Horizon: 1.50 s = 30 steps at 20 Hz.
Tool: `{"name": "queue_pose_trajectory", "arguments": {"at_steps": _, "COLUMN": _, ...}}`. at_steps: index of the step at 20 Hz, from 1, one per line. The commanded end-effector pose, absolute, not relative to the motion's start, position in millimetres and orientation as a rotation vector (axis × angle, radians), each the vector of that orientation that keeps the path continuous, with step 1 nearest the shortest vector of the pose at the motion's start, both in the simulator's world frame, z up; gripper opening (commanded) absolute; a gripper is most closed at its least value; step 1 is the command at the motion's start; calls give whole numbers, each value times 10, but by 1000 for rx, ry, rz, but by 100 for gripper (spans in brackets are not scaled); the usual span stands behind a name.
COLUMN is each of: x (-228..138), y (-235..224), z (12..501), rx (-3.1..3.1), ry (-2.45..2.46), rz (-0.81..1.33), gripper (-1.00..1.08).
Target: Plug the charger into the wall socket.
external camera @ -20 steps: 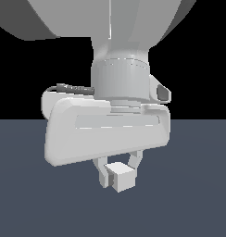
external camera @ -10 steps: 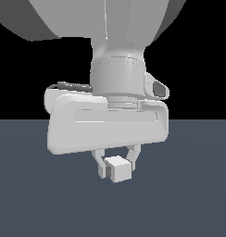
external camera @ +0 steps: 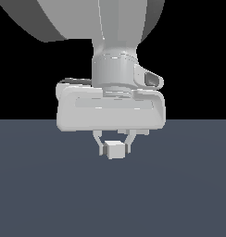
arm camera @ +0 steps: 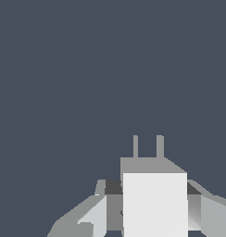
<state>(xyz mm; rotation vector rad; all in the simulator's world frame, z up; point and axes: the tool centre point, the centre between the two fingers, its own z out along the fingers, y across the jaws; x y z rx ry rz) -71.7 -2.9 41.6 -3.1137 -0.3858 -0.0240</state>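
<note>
Gripping the small white-grey cube charger (external camera: 115,150), the end effector (external camera: 114,149) points its prongs forward; only the socket's bottom edge is visible.

Flat dark blue-grey floor (external camera: 40,194); black backdrop (external camera: 22,83) above horizon

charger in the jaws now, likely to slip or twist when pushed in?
Probably rigid: the charger is a flat-faced block, so the gripper likely holds it squarely. Its smooth faces might slip under push. The two prongs look thin, so misalignment may twist it.
</note>
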Motion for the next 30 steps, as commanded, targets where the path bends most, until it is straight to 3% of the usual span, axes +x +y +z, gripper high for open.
{"name": "queue_pose_trajectory", "arguments": {"at_steps": 1, "x": -602, "y": -33, "z": 494, "rx": -3126, "ry": -269, "rz": -25, "gripper": -100}}
{"name": "queue_pose_trajectory", "arguments": {"at_steps": 16, "x": -4, "y": -249, "z": 899, "rx": -3119, "ry": 380, "rz": -24, "gripper": -100}}
{"name": "queue_pose_trajectory", "arguments": {"at_steps": 30, "x": 135, "y": -370, "z": 1001, "rx": -3094, "ry": 557, "rz": -23, "gripper": -100}}
